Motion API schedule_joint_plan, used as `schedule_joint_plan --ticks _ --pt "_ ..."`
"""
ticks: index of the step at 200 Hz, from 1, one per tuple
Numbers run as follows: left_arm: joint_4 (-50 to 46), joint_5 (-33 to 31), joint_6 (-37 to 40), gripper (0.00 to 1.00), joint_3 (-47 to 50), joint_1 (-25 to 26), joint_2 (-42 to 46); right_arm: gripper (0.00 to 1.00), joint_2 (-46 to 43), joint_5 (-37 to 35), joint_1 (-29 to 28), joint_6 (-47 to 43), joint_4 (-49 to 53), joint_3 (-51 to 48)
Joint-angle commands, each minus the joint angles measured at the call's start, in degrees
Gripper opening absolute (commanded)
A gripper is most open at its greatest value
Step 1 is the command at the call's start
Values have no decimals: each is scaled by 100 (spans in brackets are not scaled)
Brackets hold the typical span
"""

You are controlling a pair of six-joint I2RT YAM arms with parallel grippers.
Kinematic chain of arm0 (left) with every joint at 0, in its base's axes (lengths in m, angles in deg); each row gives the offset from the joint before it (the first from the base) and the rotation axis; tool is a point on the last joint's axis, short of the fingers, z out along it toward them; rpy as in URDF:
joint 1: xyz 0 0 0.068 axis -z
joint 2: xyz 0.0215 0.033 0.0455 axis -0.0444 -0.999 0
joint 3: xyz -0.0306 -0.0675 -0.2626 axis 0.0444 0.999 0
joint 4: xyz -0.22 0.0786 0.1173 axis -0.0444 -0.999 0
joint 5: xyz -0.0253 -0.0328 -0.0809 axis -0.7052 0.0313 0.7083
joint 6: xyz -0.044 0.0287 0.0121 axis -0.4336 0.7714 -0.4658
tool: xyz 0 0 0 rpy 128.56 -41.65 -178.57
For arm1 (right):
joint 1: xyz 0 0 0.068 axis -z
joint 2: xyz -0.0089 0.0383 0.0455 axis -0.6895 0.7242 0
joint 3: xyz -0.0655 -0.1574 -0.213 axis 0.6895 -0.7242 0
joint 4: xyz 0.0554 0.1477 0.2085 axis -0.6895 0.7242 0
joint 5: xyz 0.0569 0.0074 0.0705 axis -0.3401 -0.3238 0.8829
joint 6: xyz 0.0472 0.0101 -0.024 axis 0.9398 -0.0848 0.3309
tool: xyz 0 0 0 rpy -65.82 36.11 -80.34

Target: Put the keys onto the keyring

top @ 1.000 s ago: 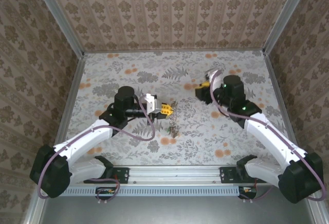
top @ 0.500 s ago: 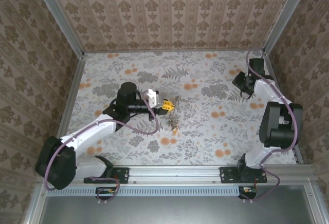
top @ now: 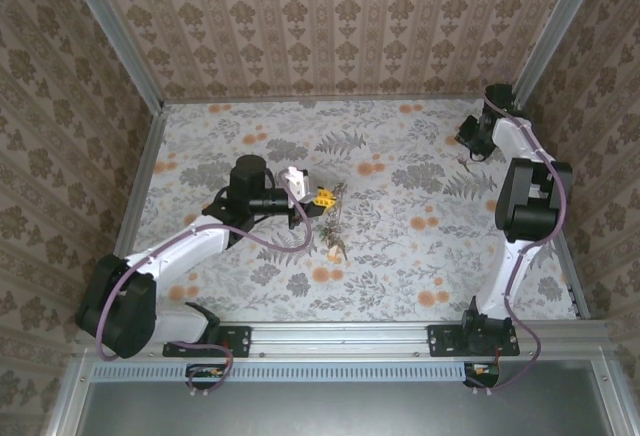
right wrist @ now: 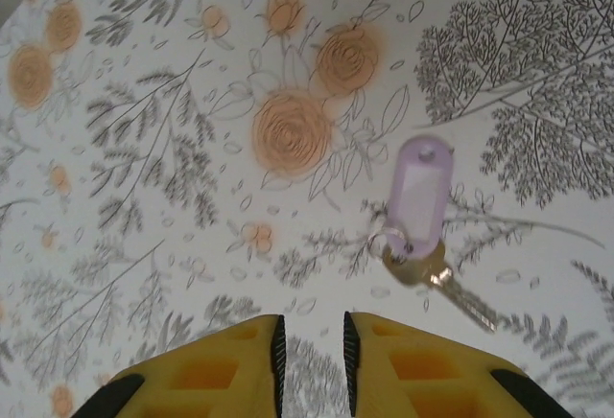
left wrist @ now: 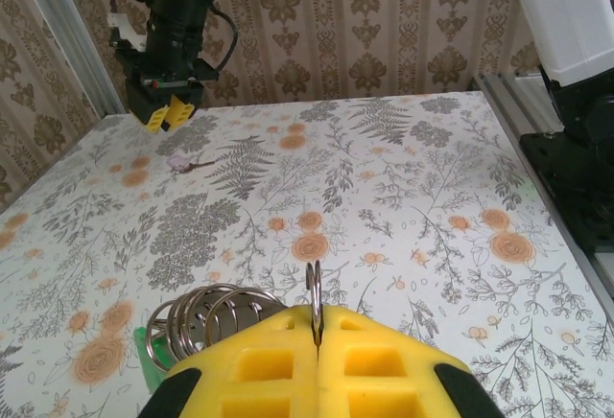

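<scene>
My left gripper (left wrist: 317,327) is shut on the keyring (left wrist: 314,293), a thin metal ring that stands edge-on between the yellow fingertips. Several smaller rings (left wrist: 206,311) hang off it to the left, with a green key head (left wrist: 144,362) just below them. In the top view the left gripper (top: 322,197) is at the table's middle and the ring with its keys (top: 338,221) trails toward the near side. A brass key (right wrist: 441,279) on a lilac tag (right wrist: 418,193) lies flat on the table. My right gripper (right wrist: 312,336) hovers open just beside it, with nothing between its fingers.
The right arm (top: 528,191) reaches along the right wall into the far right corner, where its gripper (top: 470,139) points down. The flowered table (top: 400,256) is walled on three sides. A metal rail (top: 340,336) runs along the near edge.
The right arm has swung from the table's middle out to the far right corner. The left gripper has kept hold of the ring and shifted only slightly.
</scene>
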Motion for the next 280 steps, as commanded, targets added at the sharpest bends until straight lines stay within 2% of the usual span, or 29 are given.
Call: schedule_joint_plan --ticks 1,8,14,30,52,108,142,191,235,280 --pt "50 35 166 0 -283 -23 6 23 338 -233 54 1144 422 195" --pt "5 18 214 0 -293 -31 13 21 429 -219 57 1413 431 236" --pt "-10 12 231 0 -286 -30 14 24 513 -247 49 1593 471 293" --pt "-31 9 283 0 -268 -38 23 24 635 -438 61 2015 569 401" --pt "-33 11 325 0 -239 -55 32 20 805 -563 119 2517 630 521" --pt "-88 7 317 0 -275 -58 15 20 1182 -388 184 2595 756 934" --pt "-191 -11 387 0 -346 -56 -38 20 1398 -19 187 2777 708 1070" --pt "-192 -62 395 0 -355 -56 -82 23 1564 -8 135 2852 1235 1512" --pt "-276 -125 440 0 -374 -56 -91 30 1686 -565 -63 2562 2096 2079" --pt "-367 -133 462 0 -381 -60 -65 29 2038 -1228 -243 2238 2733 2745"
